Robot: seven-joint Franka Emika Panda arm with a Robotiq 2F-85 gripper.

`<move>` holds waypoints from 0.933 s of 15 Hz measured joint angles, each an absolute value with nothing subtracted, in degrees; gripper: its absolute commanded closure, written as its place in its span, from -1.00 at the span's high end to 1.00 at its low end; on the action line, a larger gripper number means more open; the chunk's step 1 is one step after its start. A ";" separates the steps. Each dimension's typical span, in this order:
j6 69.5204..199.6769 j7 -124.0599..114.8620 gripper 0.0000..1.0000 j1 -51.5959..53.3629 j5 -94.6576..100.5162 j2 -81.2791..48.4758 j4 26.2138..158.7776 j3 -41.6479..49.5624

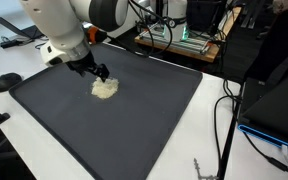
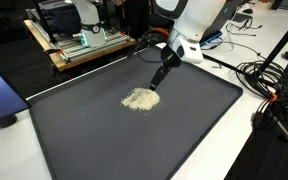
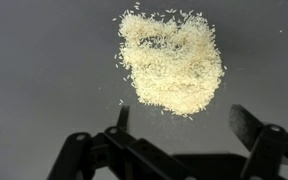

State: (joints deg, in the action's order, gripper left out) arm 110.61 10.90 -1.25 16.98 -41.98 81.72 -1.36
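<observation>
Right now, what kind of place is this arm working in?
Probably a lab or workshop bench: a second robot arm on a wooden table, loose cables across a white table, and a dark mat with a pile of grains by the open gripper.

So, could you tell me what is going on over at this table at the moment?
The robot's gripper is low over a dark mat, right beside a small pile of pale grains. In the wrist view its jaws stand apart with nothing between them, and the pile lies just ahead of the fingertips. In both exterior views it sits at the pile's edge; whether it touches the grains I cannot tell.
</observation>
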 measured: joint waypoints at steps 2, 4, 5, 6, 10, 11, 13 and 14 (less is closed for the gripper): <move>110.49 10.90 1.00 -1.12 16.95 -42.11 81.57 -1.31; 110.49 10.90 1.00 -1.28 16.15 -42.20 81.40 -1.25; 110.03 10.99 1.00 -1.69 14.89 -42.50 80.78 -1.21; 109.11 11.28 1.00 -2.27 13.48 -43.00 79.83 -1.21; 105.99 12.77 1.00 -6.07 7.22 -45.95 74.78 -1.15; 105.99 12.97 1.00 -7.09 5.81 -46.76 73.74 -1.16; 105.99 13.48 1.00 -9.13 3.05 -48.26 71.91 -1.16; 106.00 13.73 1.00 -10.11 1.81 -48.87 71.23 -1.17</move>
State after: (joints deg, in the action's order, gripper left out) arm 106.00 13.73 -10.11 1.81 -48.87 71.23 -1.17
